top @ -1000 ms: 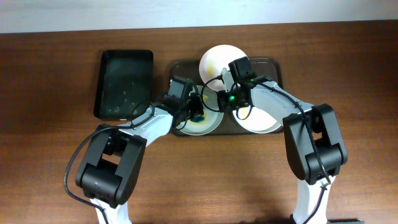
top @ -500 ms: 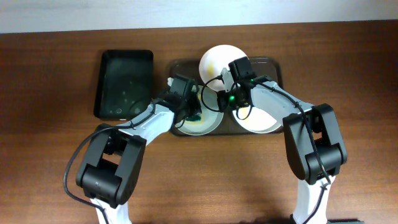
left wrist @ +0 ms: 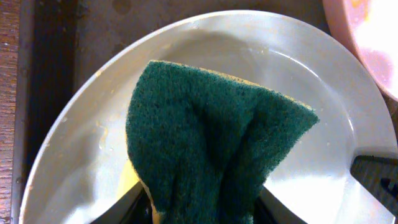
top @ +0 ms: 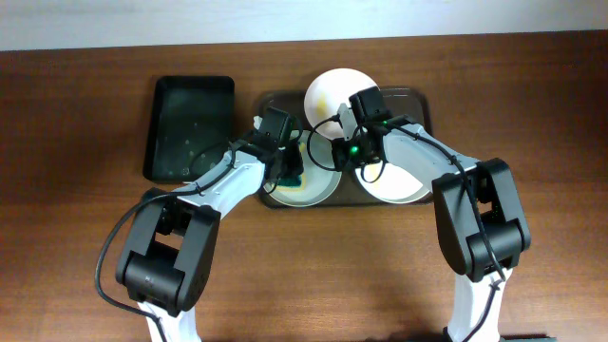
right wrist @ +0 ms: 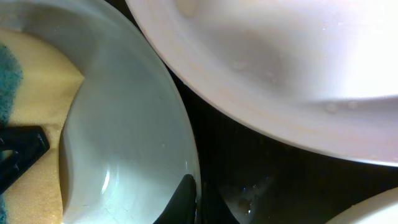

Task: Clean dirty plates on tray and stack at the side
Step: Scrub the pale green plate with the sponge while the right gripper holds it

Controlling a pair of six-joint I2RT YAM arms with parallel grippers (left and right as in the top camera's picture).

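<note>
The left gripper [top: 293,171] is part open at a green sponge [left wrist: 211,137], which lies on the near left plate [left wrist: 311,168] of the tray [top: 418,103]. The right gripper [top: 339,152] is at this plate's right rim; it is shut. A second plate [top: 332,90] sits far, a third plate [top: 404,182] near right.

On bench [top: 532,114]: smaller tray [top: 188,123] at L, just beside big tray [top: 414,101] at ctr. In big tray, 3 plates: back plate [top: 328,93] furthest, overhanging far rim; front-L plate [top: 313,192] and front-R plate [top: 404,185] side by side nearer, close in front of it. Sponge [left wrist: 205,137] in front-L plate, toward its L side, under left pincer [top: 291,173]. Right pincer [top: 339,152] at front-L plate's R rim, btwn the 3 plates.
</note>
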